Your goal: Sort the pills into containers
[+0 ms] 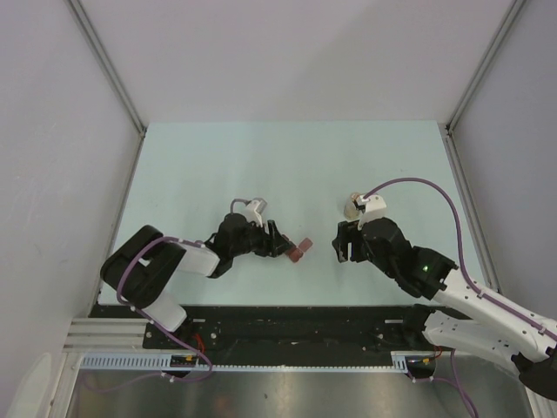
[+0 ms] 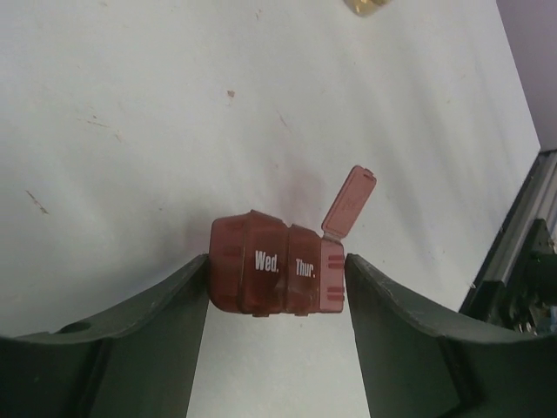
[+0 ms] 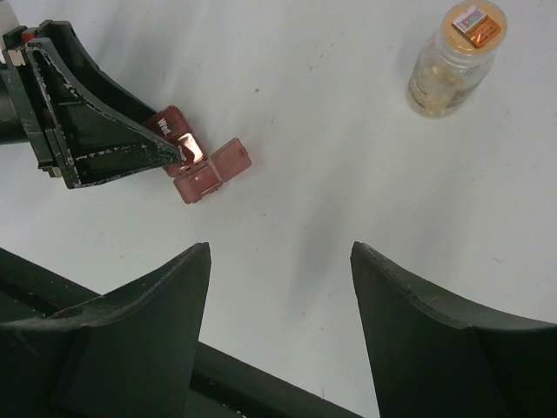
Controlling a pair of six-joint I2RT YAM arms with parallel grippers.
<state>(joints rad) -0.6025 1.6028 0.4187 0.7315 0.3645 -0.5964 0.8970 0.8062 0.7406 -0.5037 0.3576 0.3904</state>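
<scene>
The dark red pill box [image 2: 261,274] lies on the table between my left gripper's [image 2: 277,261] fingertips, which are opening to let it go. It reads "Wed." and "Thur."; the end compartment's lid [image 2: 350,202] stands open. The box also shows in the top view [image 1: 298,252] and in the right wrist view [image 3: 204,174]. My right gripper [image 3: 280,261] is open and empty above bare table, to the right of the box [image 1: 344,244]. Tan pills [image 3: 435,83] show only inside the small clear bottle; no loose ones show.
The small clear round bottle [image 3: 452,57] with a cream cap stands behind my right gripper [image 1: 352,207]. A dark rail [image 3: 261,392] runs along the table's near edge. Grey walls close in the table's left, right and far sides.
</scene>
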